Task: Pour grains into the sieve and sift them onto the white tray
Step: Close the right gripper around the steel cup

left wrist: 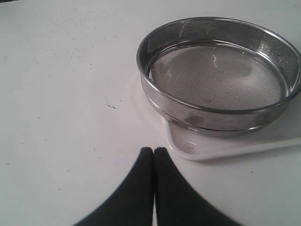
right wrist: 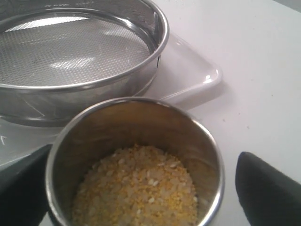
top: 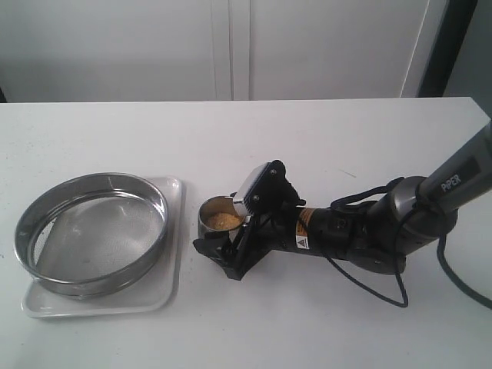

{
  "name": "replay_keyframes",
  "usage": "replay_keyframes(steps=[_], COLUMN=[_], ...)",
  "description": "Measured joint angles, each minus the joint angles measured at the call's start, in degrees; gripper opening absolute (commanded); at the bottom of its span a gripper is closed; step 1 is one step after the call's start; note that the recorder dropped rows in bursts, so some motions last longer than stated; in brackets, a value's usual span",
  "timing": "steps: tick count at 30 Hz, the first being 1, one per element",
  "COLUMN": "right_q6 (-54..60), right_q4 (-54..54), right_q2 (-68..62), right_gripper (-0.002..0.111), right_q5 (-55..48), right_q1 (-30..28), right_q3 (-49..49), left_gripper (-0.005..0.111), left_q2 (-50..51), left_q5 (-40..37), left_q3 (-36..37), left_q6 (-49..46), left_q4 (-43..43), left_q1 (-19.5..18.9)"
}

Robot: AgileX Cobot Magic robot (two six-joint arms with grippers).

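The sieve (top: 91, 231) stands on the white tray (top: 171, 254) at the left, and its mesh (left wrist: 218, 75) shows no grains. A small steel cup (top: 207, 228) stands on the table right of the tray, holding the yellow and beige grains (right wrist: 136, 188). My right gripper (right wrist: 143, 155) is open with one finger on each side of the cup (right wrist: 141, 117); a clear gap shows at one finger (right wrist: 268, 188). My left gripper (left wrist: 154, 151) is shut on nothing, low over the table close to a corner of the tray (left wrist: 225, 148). The left arm is outside the exterior view.
The right arm (top: 369, 227) lies low across the white table (top: 346, 323) from the right, with a black cable (top: 384, 288) looping beside it. A white wall (top: 231, 46) runs behind the table's far edge.
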State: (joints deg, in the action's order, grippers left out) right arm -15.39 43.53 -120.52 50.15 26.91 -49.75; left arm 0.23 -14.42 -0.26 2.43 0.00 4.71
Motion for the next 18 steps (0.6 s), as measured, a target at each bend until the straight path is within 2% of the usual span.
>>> replay_keyframes(steps=[18], right_q6=[0.0], right_q4=[-0.45], right_q2=[-0.94], right_gripper=[0.089], right_q5=[0.9], right_q1=[0.0], right_q3=[-0.38], left_gripper=[0.0], left_q2=[0.0], left_q5=[0.0], left_q3=[0.0], left_q6=[0.0], left_q4=[0.0], left_q1=[0.0])
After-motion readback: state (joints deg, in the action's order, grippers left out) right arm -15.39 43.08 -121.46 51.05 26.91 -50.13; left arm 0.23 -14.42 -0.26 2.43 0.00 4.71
